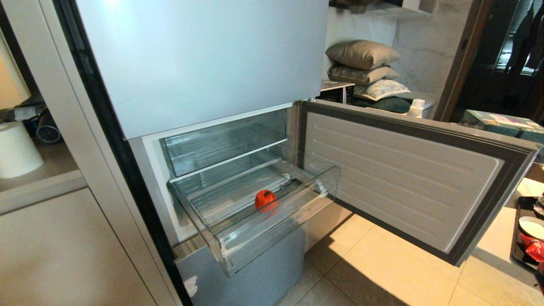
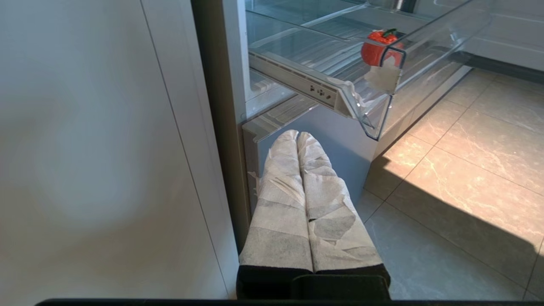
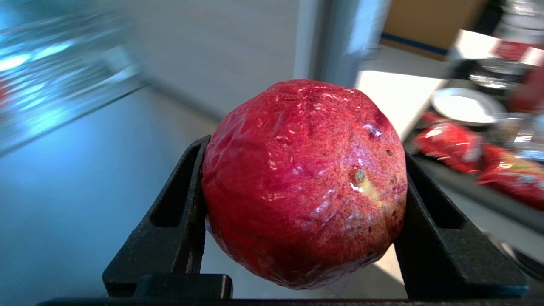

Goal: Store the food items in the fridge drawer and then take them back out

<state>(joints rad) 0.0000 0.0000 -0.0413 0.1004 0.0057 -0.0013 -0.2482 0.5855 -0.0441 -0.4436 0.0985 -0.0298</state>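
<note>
The fridge drawer (image 1: 272,231) is pulled out, a clear bin with a ribbed floor. One food item (image 1: 265,199), small, red and round with a green stem, lies in it near the front wall. The left wrist view shows that item (image 2: 376,47) behind the drawer's corner (image 2: 384,106). My right gripper (image 3: 305,155) is outside the head view and is shut on the other food item (image 3: 304,182), a glossy, fist-sized red fruit wedged between both black fingers. My left gripper (image 2: 297,137), wrapped in white, hangs shut and empty below the drawer by the fridge's lower front.
The fridge door (image 1: 403,170) stands wide open to the right. Above the drawer sits another clear compartment with a white front strip (image 1: 229,159). A dark tray (image 1: 516,238) holding a white bowl and red packets is at the far right. White cabinets (image 1: 63,246) flank the left.
</note>
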